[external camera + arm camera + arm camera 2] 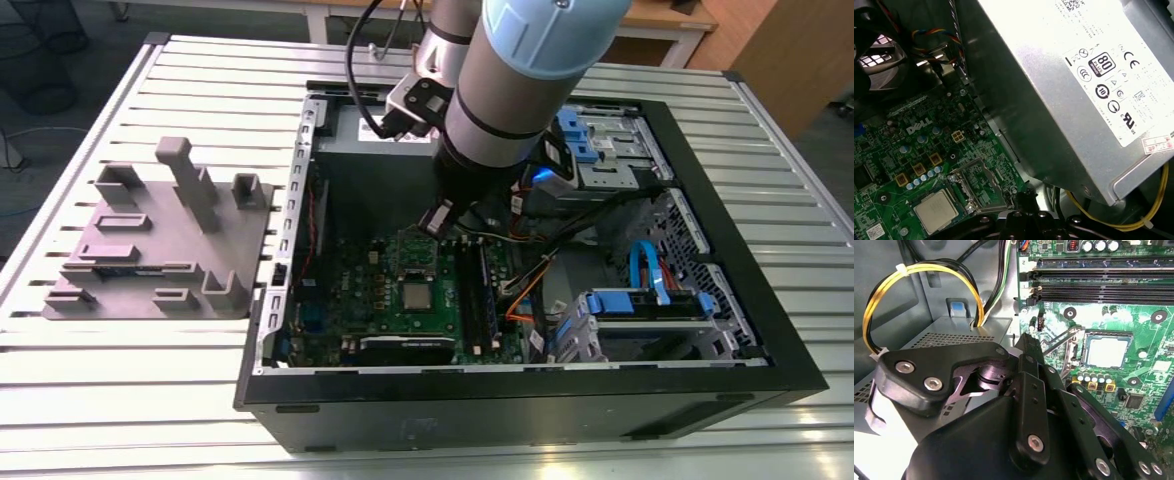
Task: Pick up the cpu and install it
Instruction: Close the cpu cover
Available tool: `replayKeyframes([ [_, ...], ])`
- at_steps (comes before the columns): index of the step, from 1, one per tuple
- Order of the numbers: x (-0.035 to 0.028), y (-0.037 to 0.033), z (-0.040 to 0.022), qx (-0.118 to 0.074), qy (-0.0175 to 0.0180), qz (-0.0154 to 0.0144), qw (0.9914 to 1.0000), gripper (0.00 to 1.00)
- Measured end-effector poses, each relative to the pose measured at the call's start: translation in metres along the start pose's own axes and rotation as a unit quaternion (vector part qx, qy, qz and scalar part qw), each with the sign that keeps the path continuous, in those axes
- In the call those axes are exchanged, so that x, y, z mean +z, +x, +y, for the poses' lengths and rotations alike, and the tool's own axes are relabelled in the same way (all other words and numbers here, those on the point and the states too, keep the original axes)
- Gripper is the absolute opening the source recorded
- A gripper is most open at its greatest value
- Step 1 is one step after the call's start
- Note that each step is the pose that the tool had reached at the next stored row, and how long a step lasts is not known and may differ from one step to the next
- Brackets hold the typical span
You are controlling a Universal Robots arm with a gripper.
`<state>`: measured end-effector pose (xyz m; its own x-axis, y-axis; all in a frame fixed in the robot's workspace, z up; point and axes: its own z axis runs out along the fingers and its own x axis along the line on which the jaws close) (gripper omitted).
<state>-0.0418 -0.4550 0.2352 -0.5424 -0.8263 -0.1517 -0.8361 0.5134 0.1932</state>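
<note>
In the exterior view, the arm reaches down from the upper middle of the frame into the open case [747, 330], which lies on its side on the slatted worktop [120, 400]. The claw [441, 222] hangs just above the green board [387, 300], and the cpu [419, 296] sits below it in the picture, near the frame's centre, a small silver square lying flat in the socket [418, 272] area. It looks already seated rather than carried. The cpu is square, so no long axis matters. The grey fixture [154, 245] stands at the frame's left, outside the case, and I see no chip on it. The case also holds a blue-tabbed drive cage [647, 305] at lower right and a power supply [367, 125] at the top. In the second wrist view, the claw's black linkage fills the lower half; it is fully shut and holds nothing. The cpu [1106, 351] lies at right of centre, beyond the linkage, inside the socket frame [1079, 362], whose metal lever stands raised beside it. In the first wrist view, the cpu [936, 210] lies at lower left, just beside the swung-open socket plate [976, 185]; the claw's dark tip [1024, 200] sits near it at bottom centre, apart from it.
</note>
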Motion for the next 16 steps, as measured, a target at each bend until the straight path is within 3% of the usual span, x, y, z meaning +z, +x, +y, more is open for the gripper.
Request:
replayKeyframes([
  [11, -0.0033, -0.0002, 0.0012, 0.0, 0.0, 0.0001, 1.0, 0.11],
  [16, -0.0044, -0.0002, 0.0016, -0.001, 0.0006, 0.0015, 1.0, 0.11],
])
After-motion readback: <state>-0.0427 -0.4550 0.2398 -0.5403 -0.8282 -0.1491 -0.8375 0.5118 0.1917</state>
